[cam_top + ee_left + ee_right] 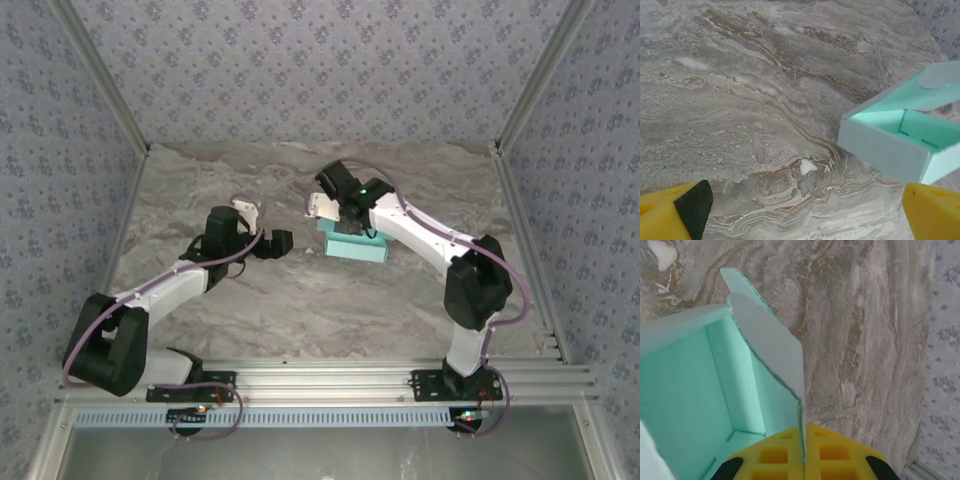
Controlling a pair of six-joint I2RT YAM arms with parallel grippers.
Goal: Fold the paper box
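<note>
- The paper box [355, 247] sits on the counter [300, 320] right of the middle and toward the far edge. It is formed into a small open tray with one flap [772, 347] standing up.
- Its long axis runs roughly left to right across the counter, slanting a little so that the right end lies nearer the near edge.
- The right end effector [803, 445] is directly over the box's far-left end. Its yellow fingers are pressed together on the thin card at the foot of the upright flap, so it has hold of the box.
- The left end effector [804, 195] is spread wide with bare counter between its fingers and holds nothing.
- From the left end effector the box lies to the right, near but apart, its open side facing that way.
- Judgement: the right arm is the nearer one and is placed to turn the flap. The left would need to move right to brace the box's wall.
</note>
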